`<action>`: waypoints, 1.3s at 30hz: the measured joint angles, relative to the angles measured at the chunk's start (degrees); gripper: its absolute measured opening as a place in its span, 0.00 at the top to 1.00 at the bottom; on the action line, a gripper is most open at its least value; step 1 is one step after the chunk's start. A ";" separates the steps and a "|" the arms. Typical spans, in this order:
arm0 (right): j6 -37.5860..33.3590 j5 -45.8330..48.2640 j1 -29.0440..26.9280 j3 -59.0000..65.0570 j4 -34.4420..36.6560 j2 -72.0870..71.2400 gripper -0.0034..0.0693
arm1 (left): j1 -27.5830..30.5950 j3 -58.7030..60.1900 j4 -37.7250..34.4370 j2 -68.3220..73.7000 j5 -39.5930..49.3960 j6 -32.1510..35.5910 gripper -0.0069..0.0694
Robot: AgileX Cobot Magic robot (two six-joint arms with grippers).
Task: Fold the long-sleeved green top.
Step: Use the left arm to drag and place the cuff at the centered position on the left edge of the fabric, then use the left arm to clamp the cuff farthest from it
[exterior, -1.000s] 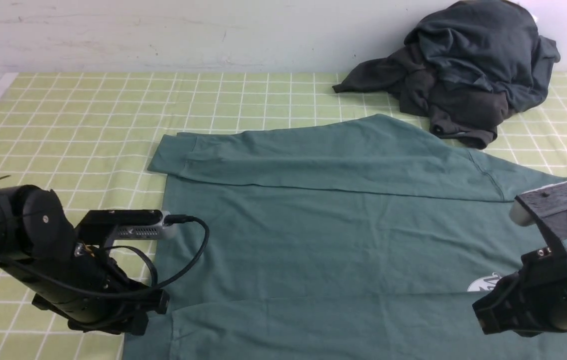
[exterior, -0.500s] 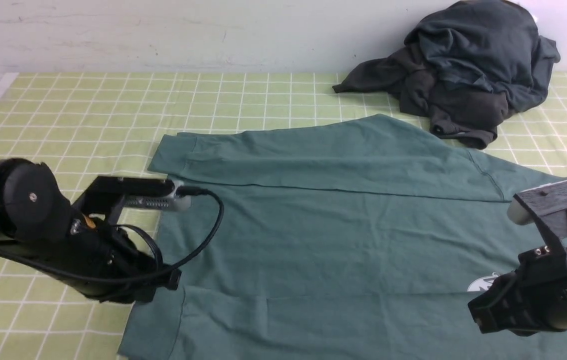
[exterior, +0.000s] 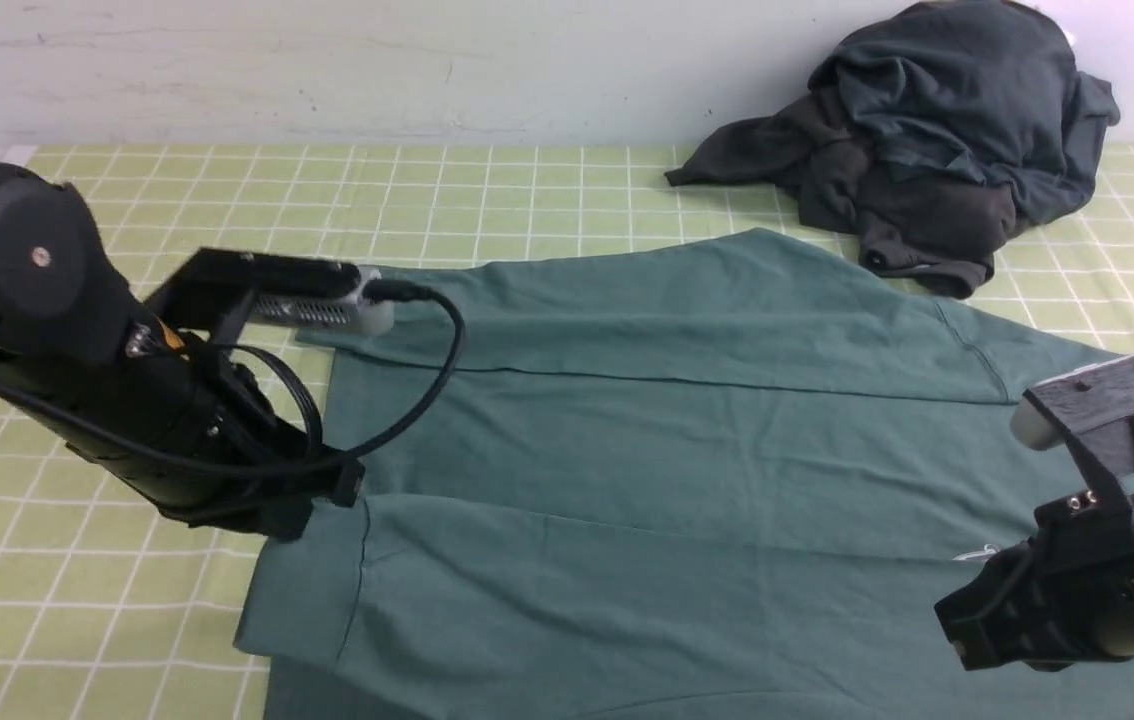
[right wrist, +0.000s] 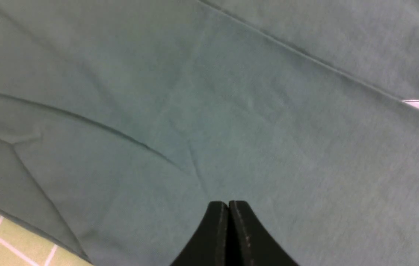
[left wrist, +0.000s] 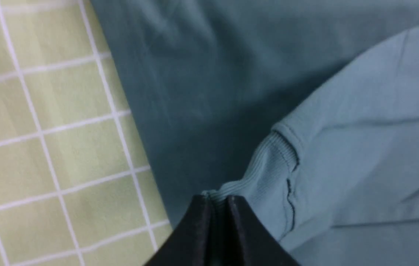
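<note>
- so your left gripper (left wrist: 217, 199) is clamped tight on the ribbed cuff (left wrist: 265, 166) of the green top (exterior: 687, 440)
- right gripper (right wrist: 228, 204) has its jaws pressed together, right over the top
- it lies spread on the checked cloth (exterior: 227, 200), dark clothes pile (exterior: 947, 130) just beside its far right edge

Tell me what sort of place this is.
Probably a robot laundry-folding test bench: a checked tablecloth, a green long-sleeved top spread out, dark garments heaped by a plain wall.
</note>
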 joint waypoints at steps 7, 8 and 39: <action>0.00 -0.11 0.00 0.00 0.00 0.00 0.97 | 0.00 -1.35 1.62 3.75 -10.61 -0.90 0.88; 0.00 -0.11 0.00 0.00 0.00 0.00 0.97 | 0.00 -1.35 1.69 3.75 -10.82 -0.90 0.88; -0.85 -0.78 0.00 0.00 1.39 0.00 0.97 | 9.42 -50.47 7.53 44.95 -1.23 -10.25 0.41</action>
